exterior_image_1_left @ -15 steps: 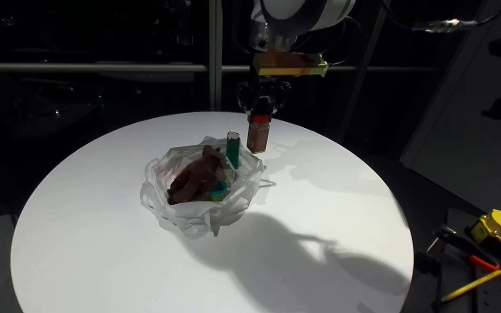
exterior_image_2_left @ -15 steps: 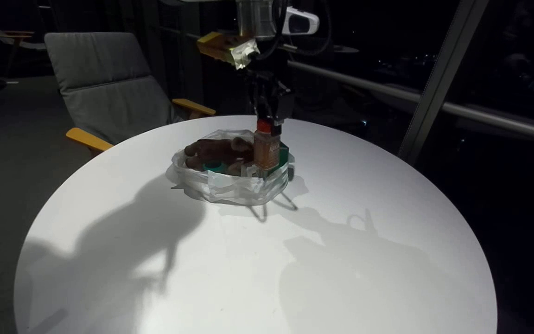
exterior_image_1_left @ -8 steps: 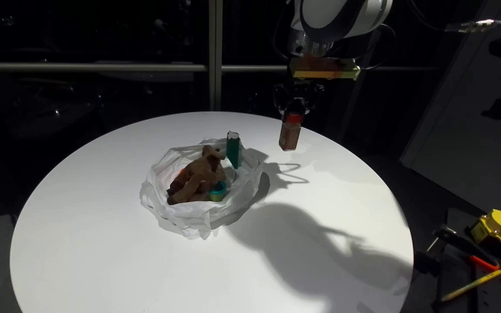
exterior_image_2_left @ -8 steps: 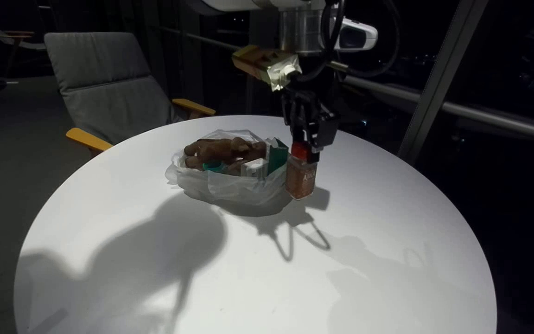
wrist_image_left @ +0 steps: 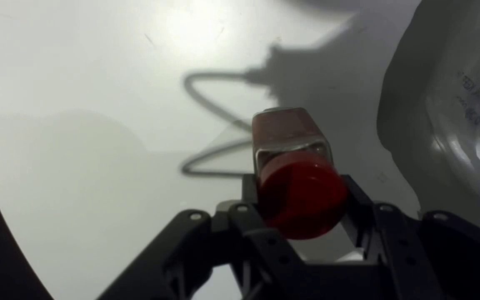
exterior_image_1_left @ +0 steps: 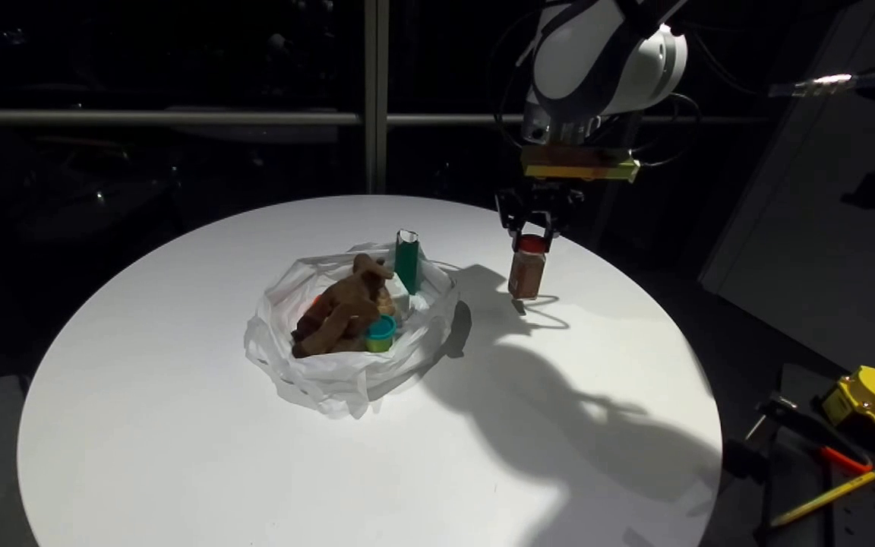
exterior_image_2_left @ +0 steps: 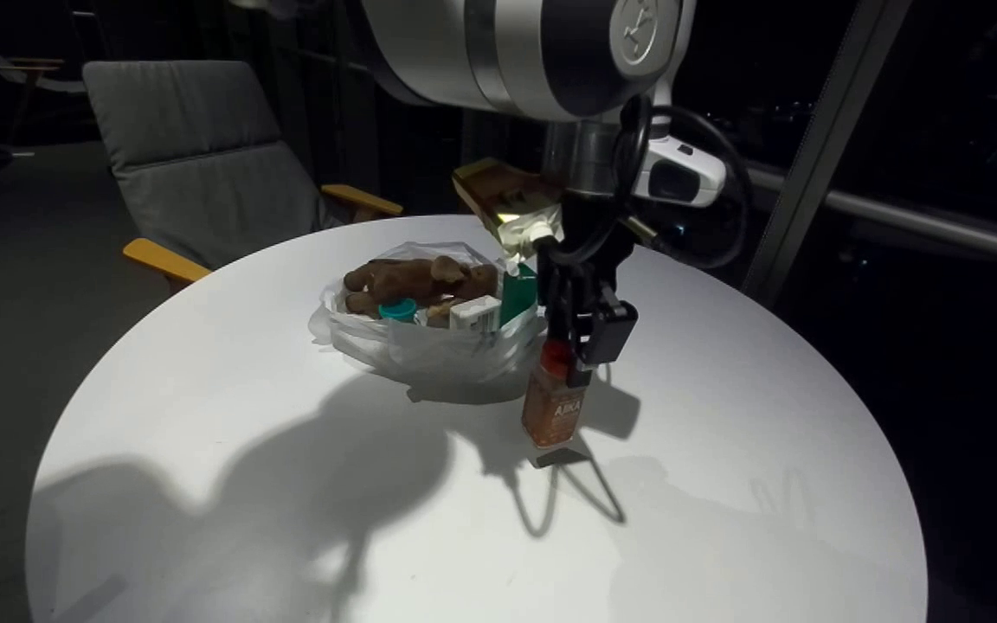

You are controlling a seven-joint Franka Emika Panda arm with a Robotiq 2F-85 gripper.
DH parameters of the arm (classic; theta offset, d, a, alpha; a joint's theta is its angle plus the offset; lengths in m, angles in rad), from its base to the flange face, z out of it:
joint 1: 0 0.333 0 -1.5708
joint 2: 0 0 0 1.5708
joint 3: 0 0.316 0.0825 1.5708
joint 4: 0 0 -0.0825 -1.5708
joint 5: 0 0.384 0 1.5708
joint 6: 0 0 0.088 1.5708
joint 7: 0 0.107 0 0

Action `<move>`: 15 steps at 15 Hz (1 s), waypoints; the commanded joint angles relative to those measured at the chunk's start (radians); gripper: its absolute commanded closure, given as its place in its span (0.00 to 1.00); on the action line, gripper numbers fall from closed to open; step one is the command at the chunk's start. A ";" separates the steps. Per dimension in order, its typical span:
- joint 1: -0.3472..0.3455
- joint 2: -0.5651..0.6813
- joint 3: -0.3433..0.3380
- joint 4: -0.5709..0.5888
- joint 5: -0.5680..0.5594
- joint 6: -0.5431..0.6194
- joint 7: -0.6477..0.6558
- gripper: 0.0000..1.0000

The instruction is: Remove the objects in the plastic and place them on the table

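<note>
red cap [wrist_image_left: 302, 200], smooth-looking, pinched between my jaws: my gripper [exterior_image_1_left: 533, 245] is grasping the spice jar [exterior_image_2_left: 553, 415] from above. jar hangs slightly tilted, base apparently just clear of the table [exterior_image_1_left: 179, 425], near the plastic bag [exterior_image_1_left: 342, 380] and outside it.

handling estimate: walls stiff, glass or clear plastic (cannot tell which); light overall, weight low if well filled; brittle if glass, flat sides likely slippery. the cap suits a pinch, but so high a hold may let the base swing. judged next: square it up, lower gently, let go only once the base sits flat.

in the bag: plush toy [exterior_image_2_left: 408, 279], probably soft, best squeezed around the body; green box [exterior_image_1_left: 407, 262], likely light card, take across its narrow sides without crushing; white box [exterior_image_2_left: 474, 316], partly hidden, similar care; teal-lidded tub [exterior_image_1_left: 380, 334], small and round, grip below the lid.
</note>
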 commanded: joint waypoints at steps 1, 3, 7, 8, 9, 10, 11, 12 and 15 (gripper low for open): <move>-0.019 0.027 0.010 0.005 0.059 0.020 -0.019 0.76; -0.019 0.045 0.007 0.006 0.070 0.025 -0.018 0.76; -0.011 0.044 0.000 -0.008 0.067 0.044 -0.019 0.26; -0.005 0.040 -0.005 -0.012 0.059 0.053 -0.014 0.25; 0.001 0.036 -0.009 -0.016 0.053 0.065 -0.008 0.20; 0.010 0.024 -0.013 -0.024 0.044 0.080 -0.004 0.12; 0.025 0.012 -0.023 -0.031 0.028 0.096 0.006 0.05; 0.044 -0.004 -0.032 -0.036 0.006 0.109 0.012 0.00; 0.099 -0.038 -0.033 -0.028 -0.056 0.125 0.009 0.00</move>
